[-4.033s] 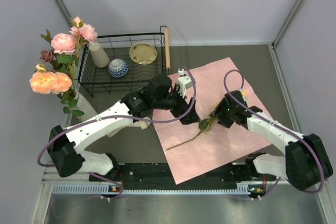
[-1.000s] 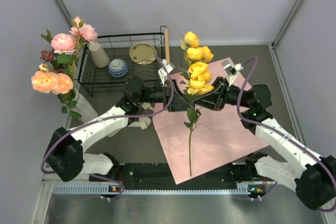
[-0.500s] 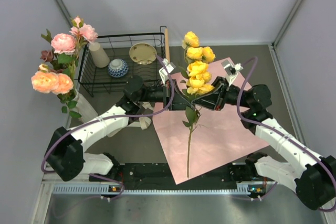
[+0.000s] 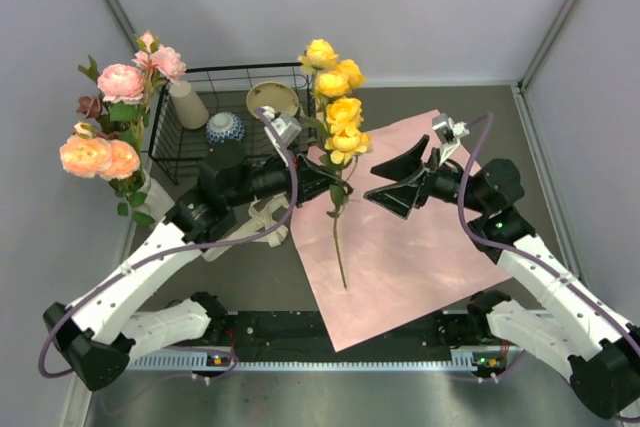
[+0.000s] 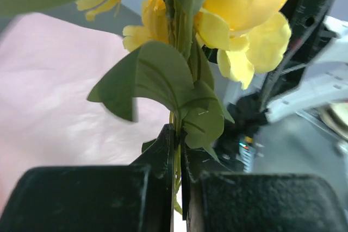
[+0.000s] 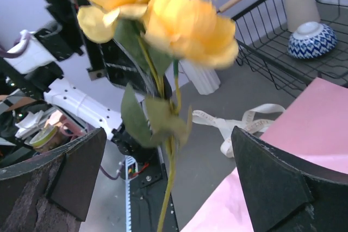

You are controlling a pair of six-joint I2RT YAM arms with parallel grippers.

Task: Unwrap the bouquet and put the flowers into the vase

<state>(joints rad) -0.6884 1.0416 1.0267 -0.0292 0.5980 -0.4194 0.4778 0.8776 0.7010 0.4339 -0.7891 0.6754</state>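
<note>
Flowers [image 4: 338, 107] means, at this point, one spray of yellow roses held upright above the pink paper [image 4: 430, 247], well apart from the vase [image 6: 202, 79] at the table's left edge, where pink and peach roses [image 4: 120, 82] stand already; the left gripper [image 5: 178, 156] is clamped tight on the green stem just under the lower leaves, while the right gripper [image 4: 395, 182] stands beside the spray with its jaws spread wide and nothing in them; the spray looks light but top-heavy (all the blooms crowd the upper end), so it will probably swing if carried fast; petals and leaves are soft and would crush, so bare stem is the place to hold, low enough to leave the tail free for the vase mouth; the paper lies flat and open on the dark table [image 4: 262, 277], its cream ribbon [image 6: 239, 126] loose beside it; a wire basket [image 4: 240, 72] with a cup [image 4: 187, 104], a bowl [image 4: 225, 127] and a plate [image 4: 272, 100] sits behind; grey walls stand close, and the vase is crowded, so room for entry looks tight
</note>
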